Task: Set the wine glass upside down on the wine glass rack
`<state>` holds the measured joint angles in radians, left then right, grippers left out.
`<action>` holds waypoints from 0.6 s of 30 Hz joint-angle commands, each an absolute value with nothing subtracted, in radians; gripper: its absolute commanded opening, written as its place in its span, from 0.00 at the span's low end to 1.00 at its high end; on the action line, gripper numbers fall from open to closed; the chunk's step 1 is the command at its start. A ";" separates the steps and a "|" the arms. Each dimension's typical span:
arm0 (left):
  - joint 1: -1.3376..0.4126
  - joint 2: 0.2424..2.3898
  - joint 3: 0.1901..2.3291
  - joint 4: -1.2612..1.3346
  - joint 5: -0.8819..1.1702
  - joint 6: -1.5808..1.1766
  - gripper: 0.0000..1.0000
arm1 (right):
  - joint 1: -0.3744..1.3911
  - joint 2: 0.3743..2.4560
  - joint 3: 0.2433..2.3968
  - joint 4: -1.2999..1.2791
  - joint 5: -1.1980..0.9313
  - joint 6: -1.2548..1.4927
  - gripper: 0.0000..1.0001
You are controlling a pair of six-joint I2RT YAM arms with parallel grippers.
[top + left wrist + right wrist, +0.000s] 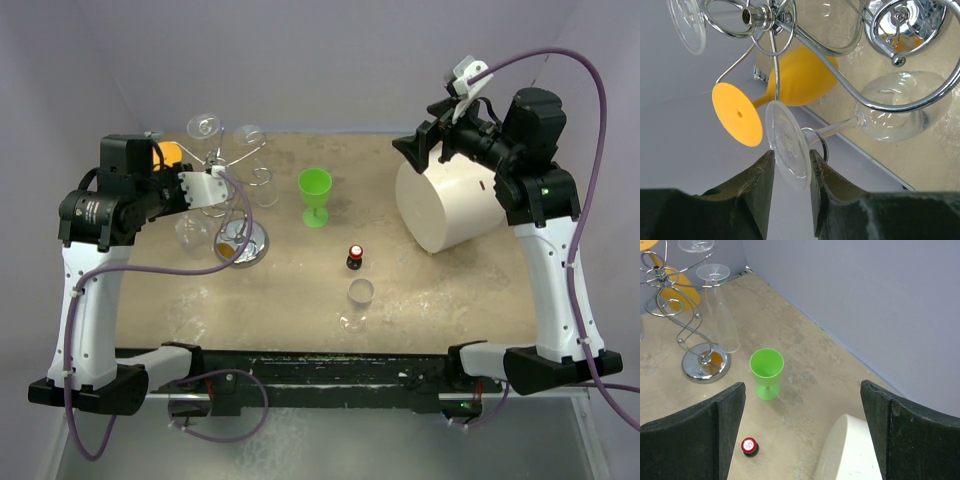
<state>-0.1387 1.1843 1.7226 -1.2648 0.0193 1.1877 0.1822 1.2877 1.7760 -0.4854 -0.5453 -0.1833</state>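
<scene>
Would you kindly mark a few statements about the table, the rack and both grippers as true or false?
1. The green goblet stands upright on the table. True.
2. The right gripper grips the white cylinder. False: its jaws stand wide open above the cylinder, holding nothing.
3. The foot of the wine glass sits between the fingers of the left gripper. True.
4. The red-capped bottle lies inside the goblet. False: it stands on the table, apart from the goblet.
5. The wine glass rack carries no glasses. False: the wine glass's stem sits in one of its wire arms.
</scene>
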 commanded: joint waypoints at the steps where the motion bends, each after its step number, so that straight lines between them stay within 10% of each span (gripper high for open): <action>1: -0.141 1.167 1.767 -1.245 0.040 1.168 0.38 | 0.176 1.272 1.778 -0.439 -0.567 -0.182 0.99; 18: -0.141 1.162 1.791 -1.276 0.046 1.158 0.44 | 0.176 1.275 1.778 -0.436 -0.572 -0.180 0.99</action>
